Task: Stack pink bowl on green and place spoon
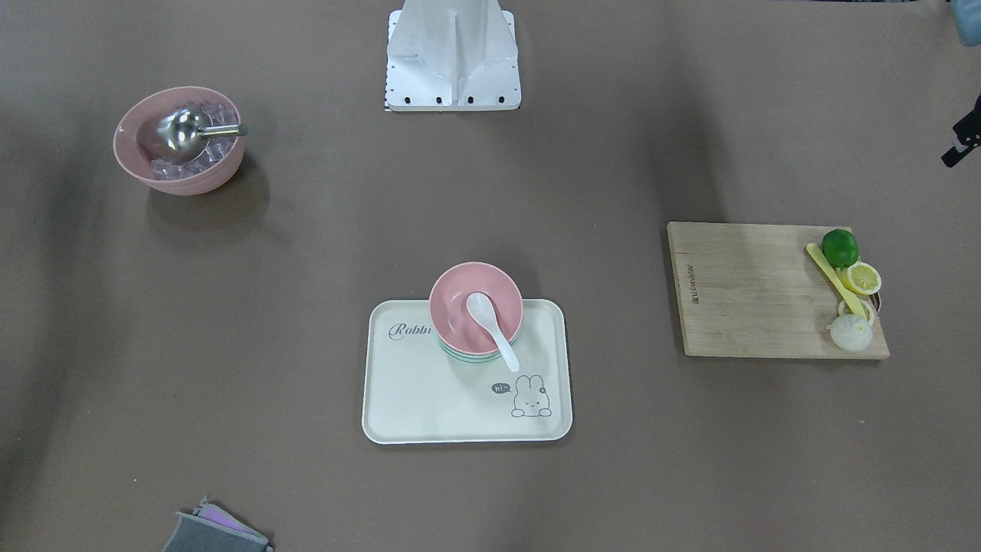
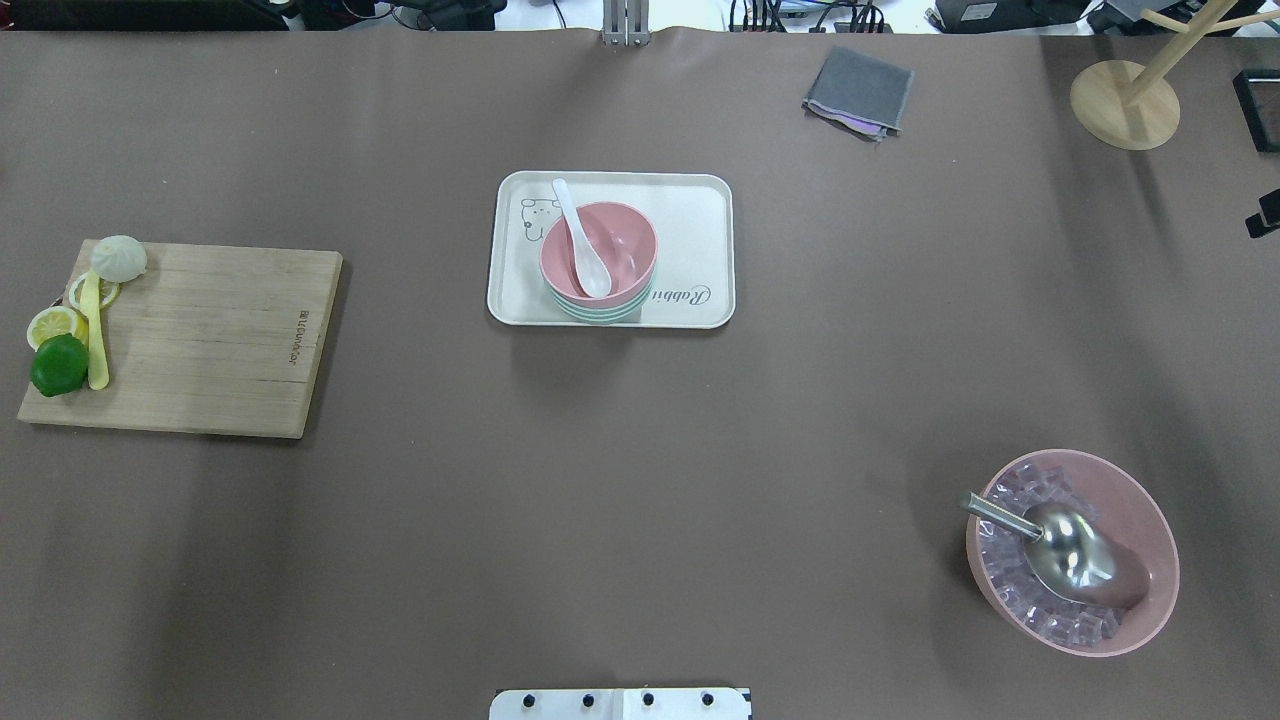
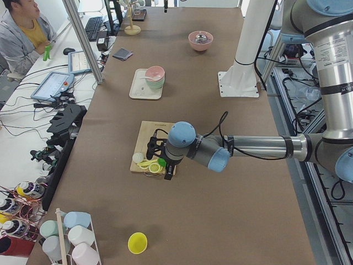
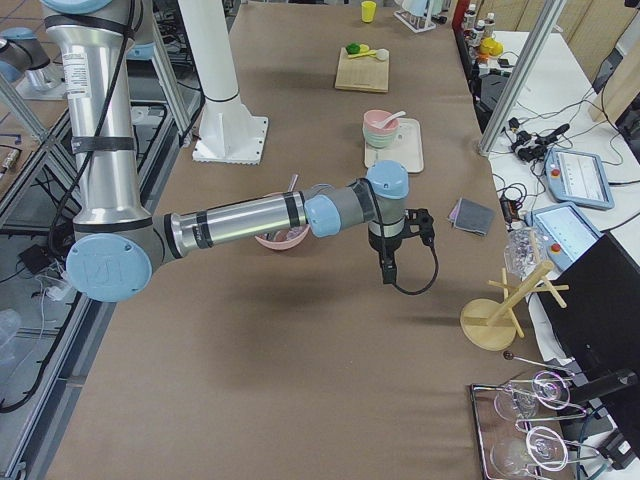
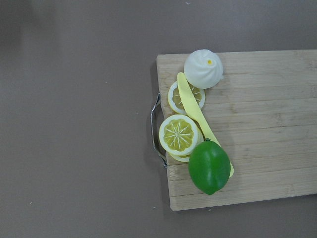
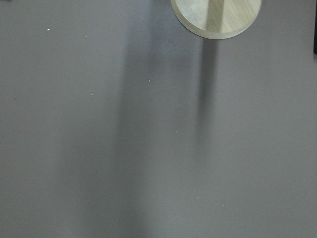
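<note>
Left: cutting board (image 2: 220,340) with lime (image 2: 58,365). Centre: tray (image 2: 700,200) carrying pink bowl (image 2: 625,245) nested on green bowl (image 2: 600,312), white spoon (image 2: 580,245) lying inside, handle over rim. Right: larger bowl (image 2: 1150,540) holding ice cubes (image 2: 1010,570) and metal scoop (image 2: 1070,550). Left gripper (image 3: 165,165) and right gripper (image 4: 386,268) aloft; cannot tell whether parted or closed.

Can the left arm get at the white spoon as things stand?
Probably yes. The white spoon lies in the pink bowl with its handle out over the rim and nothing above it. The left arm hovers over the cutting board, and nothing stands between them.
</note>
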You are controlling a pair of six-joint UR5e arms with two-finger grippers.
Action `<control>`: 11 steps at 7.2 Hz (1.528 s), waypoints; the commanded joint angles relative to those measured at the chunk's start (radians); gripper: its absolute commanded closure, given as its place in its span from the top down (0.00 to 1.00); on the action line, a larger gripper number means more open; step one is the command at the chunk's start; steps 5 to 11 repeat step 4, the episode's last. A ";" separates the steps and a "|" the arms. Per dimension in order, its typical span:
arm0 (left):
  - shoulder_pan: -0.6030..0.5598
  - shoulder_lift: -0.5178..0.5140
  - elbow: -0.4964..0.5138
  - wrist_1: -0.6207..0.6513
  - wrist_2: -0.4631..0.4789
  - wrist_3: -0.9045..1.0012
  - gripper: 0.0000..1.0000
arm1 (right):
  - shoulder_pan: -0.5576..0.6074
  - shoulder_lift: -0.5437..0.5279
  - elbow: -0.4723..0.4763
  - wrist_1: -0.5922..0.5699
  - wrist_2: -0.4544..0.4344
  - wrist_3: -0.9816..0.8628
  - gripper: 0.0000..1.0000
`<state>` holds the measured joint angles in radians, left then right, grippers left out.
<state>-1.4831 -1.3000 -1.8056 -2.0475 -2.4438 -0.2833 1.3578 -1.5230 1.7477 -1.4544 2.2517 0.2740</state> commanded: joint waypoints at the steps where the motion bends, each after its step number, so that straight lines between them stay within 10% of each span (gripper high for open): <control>1: -0.069 -0.001 0.008 0.003 -0.007 -0.002 0.99 | 0.010 -0.031 -0.030 0.000 0.058 0.002 1.00; 11: -0.146 0.085 -0.038 0.001 -0.006 -0.005 0.99 | 0.117 -0.057 -0.150 0.011 0.072 -0.013 1.00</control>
